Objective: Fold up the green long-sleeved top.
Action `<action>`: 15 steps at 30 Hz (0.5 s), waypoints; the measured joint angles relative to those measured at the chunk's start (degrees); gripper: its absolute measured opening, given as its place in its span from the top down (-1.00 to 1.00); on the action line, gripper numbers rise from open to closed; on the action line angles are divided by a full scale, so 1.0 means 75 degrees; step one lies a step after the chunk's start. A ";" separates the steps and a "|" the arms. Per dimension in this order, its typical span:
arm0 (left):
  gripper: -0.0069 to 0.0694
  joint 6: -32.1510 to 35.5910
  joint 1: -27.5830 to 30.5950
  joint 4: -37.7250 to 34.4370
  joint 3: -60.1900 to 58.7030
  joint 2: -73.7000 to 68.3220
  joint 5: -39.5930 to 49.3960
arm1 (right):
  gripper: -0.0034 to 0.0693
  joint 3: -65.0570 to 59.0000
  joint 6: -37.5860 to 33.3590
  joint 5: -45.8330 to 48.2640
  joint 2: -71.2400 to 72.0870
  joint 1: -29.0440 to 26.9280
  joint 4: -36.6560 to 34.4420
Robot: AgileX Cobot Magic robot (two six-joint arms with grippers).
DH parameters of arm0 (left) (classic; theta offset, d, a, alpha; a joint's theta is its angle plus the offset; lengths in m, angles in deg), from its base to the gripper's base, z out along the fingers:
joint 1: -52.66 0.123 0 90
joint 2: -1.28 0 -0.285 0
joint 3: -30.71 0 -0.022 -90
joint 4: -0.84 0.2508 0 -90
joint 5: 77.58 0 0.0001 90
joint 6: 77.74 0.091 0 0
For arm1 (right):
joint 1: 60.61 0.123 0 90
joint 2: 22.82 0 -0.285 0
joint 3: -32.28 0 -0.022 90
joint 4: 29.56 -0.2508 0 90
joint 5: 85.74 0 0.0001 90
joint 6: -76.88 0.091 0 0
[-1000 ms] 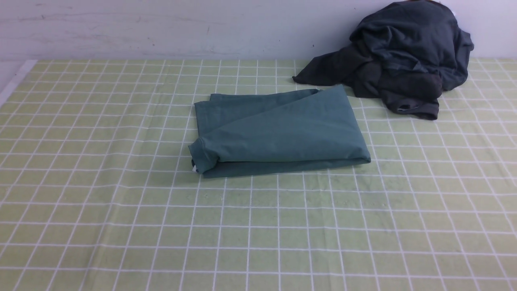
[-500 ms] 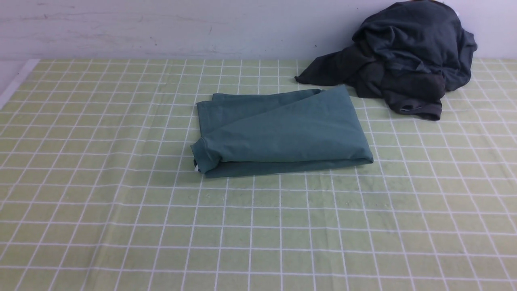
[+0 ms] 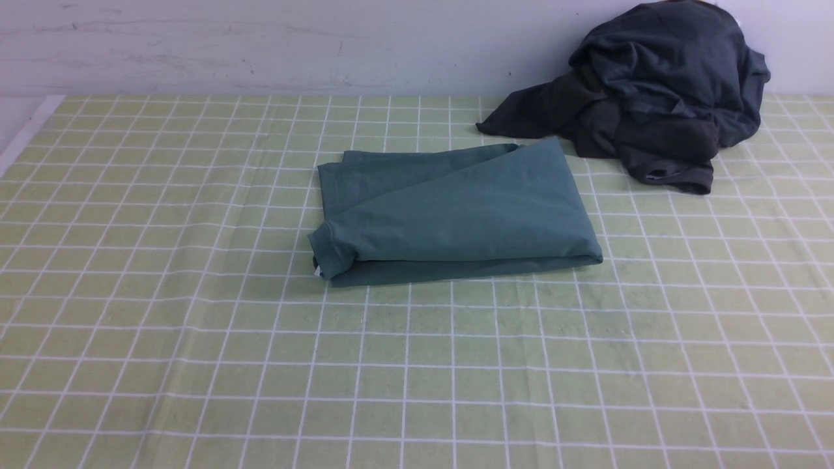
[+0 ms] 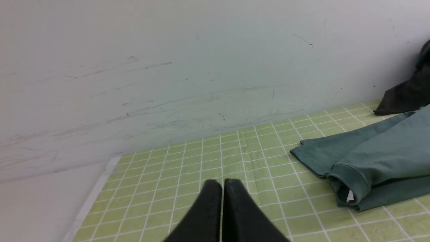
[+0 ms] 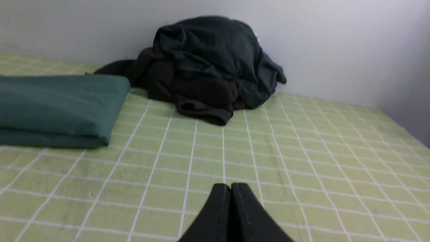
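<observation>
the teal-green cotton long-sleeved top (image 3: 449, 215) lies folded into a flat rectangular bundle near the middle of the pale green cloth with a white grid (image 3: 195, 365) that covers the table, its top layer draped on a slant so a strip of the lower layer shows at the far left corner. at the bundle's near left corner a rolled hem opens like a small tube, and a small white tag (image 4: 349, 196) peeks out of it; any print on the tag is too small to read. sleeves and neckline are tucked out of sight inside the folds. behind and to the right, against the scuffed white wall (image 3: 260, 45), sits a crumpled heap of dark charcoal-grey clothing (image 3: 651, 98), one flap of it reaching close to the top's far right corner; the heap's upper edge is cut off in the front view. neither arm shows there. each wrist view shows only black fingertips: the left gripper (image 4: 222, 183) is pressed together above bare cloth left of the top, the right gripper (image 5: 231, 186) likewise closed and empty to its right.
</observation>
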 joint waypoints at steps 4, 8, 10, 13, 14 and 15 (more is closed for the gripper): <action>0.83 0.0000 0.0000 0.0000 0.0000 0.0000 0.0000 | 0.93 0.0007 0.0137 0.0628 0.0000 0.0000 0.0164; 0.83 0.0000 0.0000 0.0000 0.0000 0.0000 0.0000 | 0.93 0.0007 0.0142 0.0642 0.0000 -0.0006 0.0171; 0.83 0.0000 0.0000 0.0000 0.0000 0.0000 0.0000 | 0.93 0.0007 0.0145 0.0642 0.0000 -0.0006 0.0185; 0.83 0.0000 0.0000 0.0000 0.0000 0.0000 0.0000 | 0.93 0.0007 0.0152 0.0644 0.0000 -0.0006 0.0185; 0.83 0.0000 0.0000 0.0000 0.0000 0.0000 0.0000 | 0.93 0.0007 0.0155 0.0644 0.0000 -0.0006 0.0185; 0.83 0.0000 0.0000 0.0000 0.0000 0.0000 0.0000 | 0.93 0.0007 0.0155 0.0651 0.0000 -0.0006 0.0185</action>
